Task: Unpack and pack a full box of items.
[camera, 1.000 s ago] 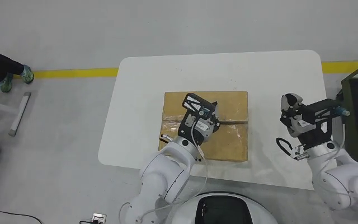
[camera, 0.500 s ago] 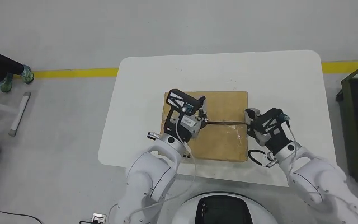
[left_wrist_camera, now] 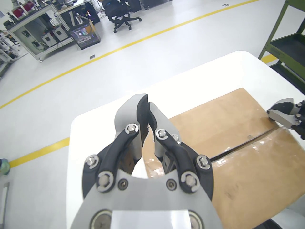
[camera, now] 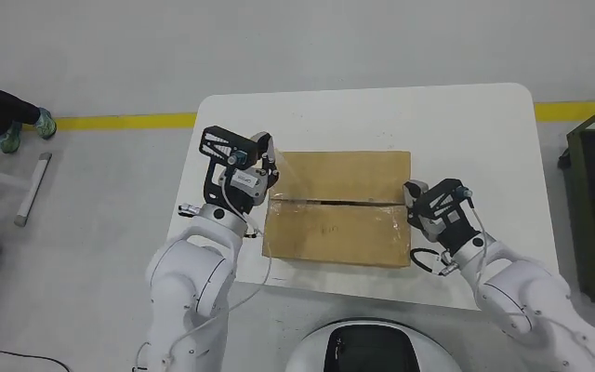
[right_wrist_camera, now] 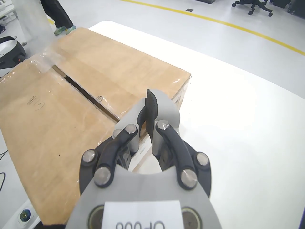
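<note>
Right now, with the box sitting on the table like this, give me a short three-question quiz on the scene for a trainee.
1. True or false: the cardboard box has its top flaps folded open.
2. Where is the right tool? A) over the middle of the box B) at one end of the box C) off the table
3. Fill in: at the left tool, a strip of clear ____ rises from the box's other end.

Key: 1 false, the flaps lie shut; 2 B; 3 tape.
</note>
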